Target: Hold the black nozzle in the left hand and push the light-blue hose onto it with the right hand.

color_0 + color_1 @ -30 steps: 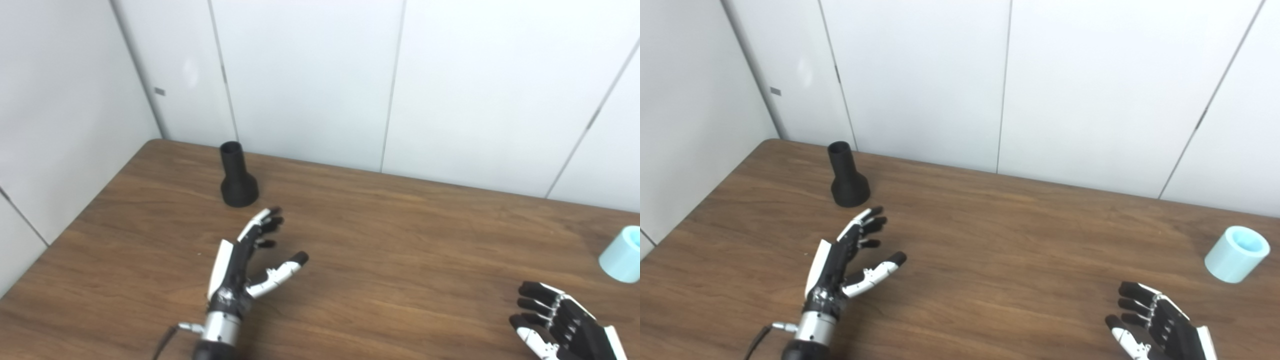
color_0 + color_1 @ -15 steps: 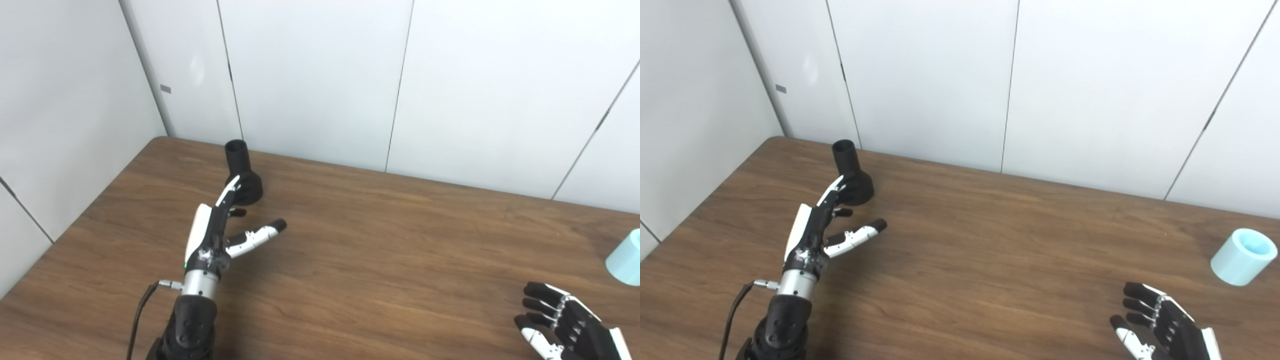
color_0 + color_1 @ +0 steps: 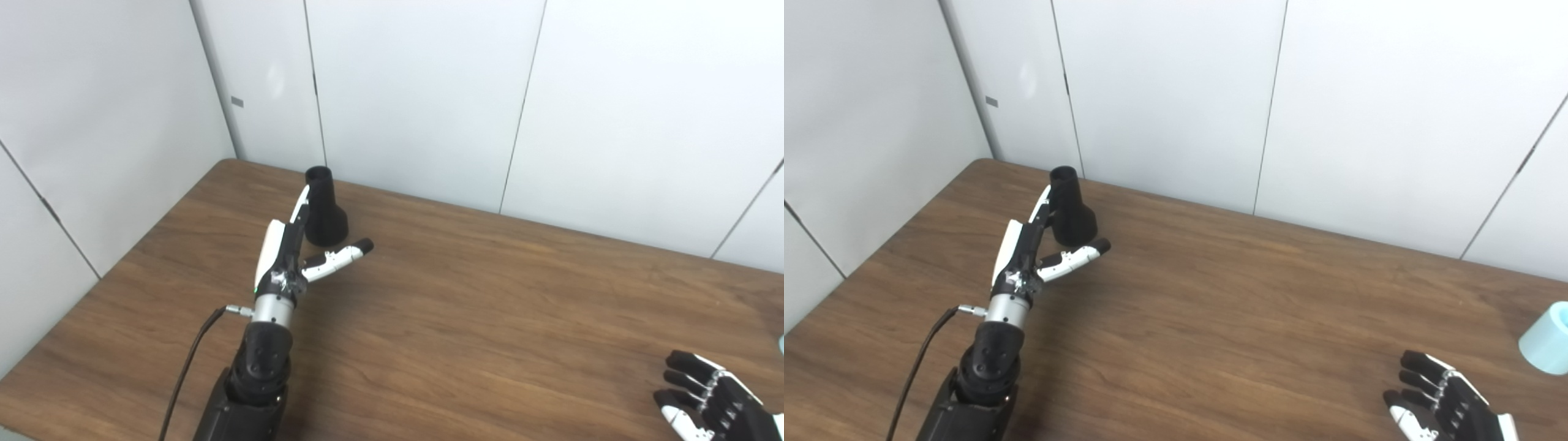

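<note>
The black nozzle (image 3: 323, 208) stands upright on its wide base near the table's far left corner. My left hand (image 3: 294, 248) is open right at it, fingers along the nozzle's left side and thumb stretched out in front of its base, not closed on it. The light-blue hose (image 3: 1546, 338) is a short tube lying at the far right of the table, almost entirely cut off in the left eye view. My right hand (image 3: 1442, 410) is open and empty at the bottom right, well short of the hose.
The brown wooden table (image 3: 490, 306) is bounded by white panel walls (image 3: 422, 92) at the back and left. The nozzle stands close to the back wall. A black cable (image 3: 190, 367) hangs beside my left forearm.
My left hand has reached forward from the middle of the table to the nozzle, fingers now beside it. The camera has turned left. My right hand has stayed low at the right.
</note>
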